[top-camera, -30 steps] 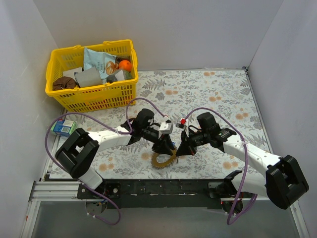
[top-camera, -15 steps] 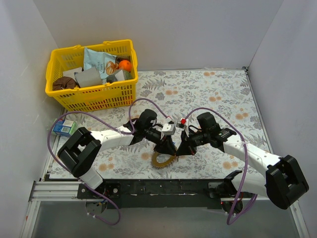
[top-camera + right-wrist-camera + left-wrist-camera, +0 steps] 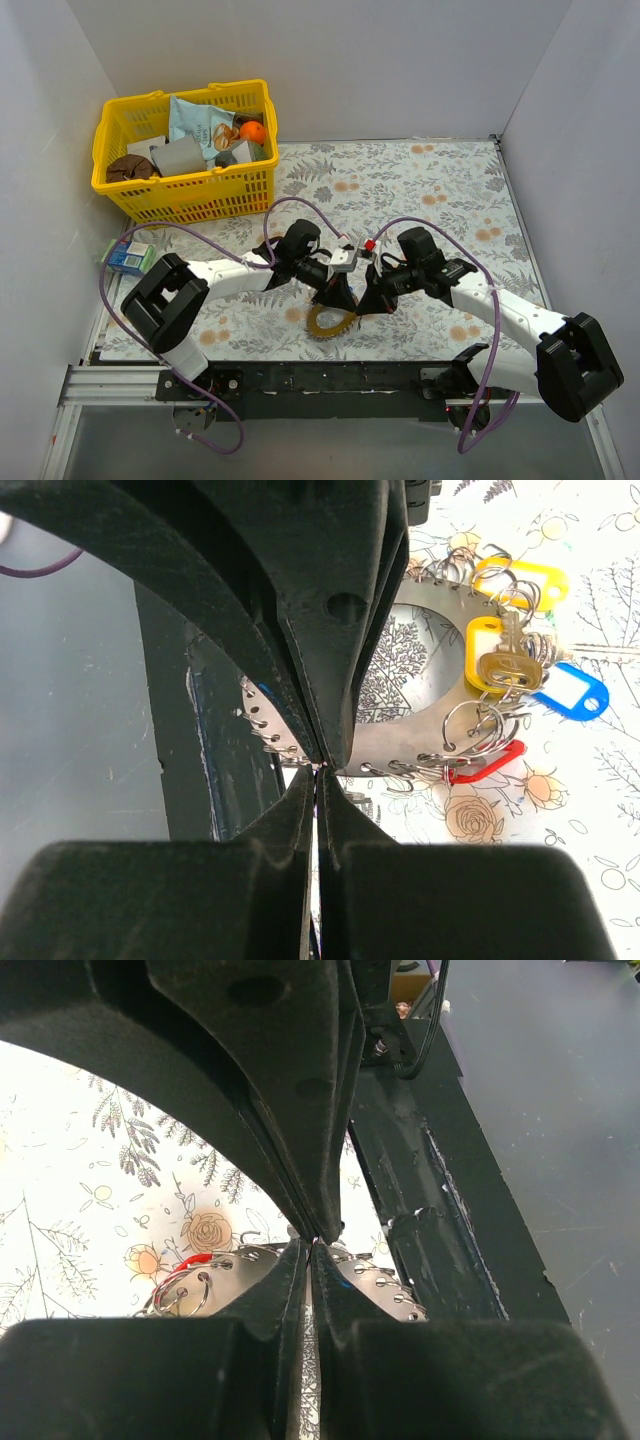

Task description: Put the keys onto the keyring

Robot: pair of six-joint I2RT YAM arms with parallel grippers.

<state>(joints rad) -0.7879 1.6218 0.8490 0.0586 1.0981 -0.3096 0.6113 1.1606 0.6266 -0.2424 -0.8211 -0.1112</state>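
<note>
Done: most of it, as far as I'm judging (the coloured keys (image 3: 487,658) are hanging in the small loops along the right rim of the keyring (image 3: 395,745), in the right half of my right wrist view).
Left: I'm not making out any key lying apart from the ring. The top view is too small to settle it, so I'm treating the last hooking as unconfirmed.
Basket (image 3: 190,190): one, yellow, sitting at the upper left of the top view, well apart from the work.
Grippers: two. My left gripper (image 3: 312,1240) and my right gripper (image 3: 318,768) are each pressing their jaws together right at the ring's rim. I cannot tell whether either is pinching a loop.
Keyring: one, held up off the flowered mat (image 3: 430,190) at the lower centre of the top view, between my two grippers.
Keys: I'm counting two yellow, one blue and one red. A blue sliver at the ring's left edge may be a fifth.
</note>
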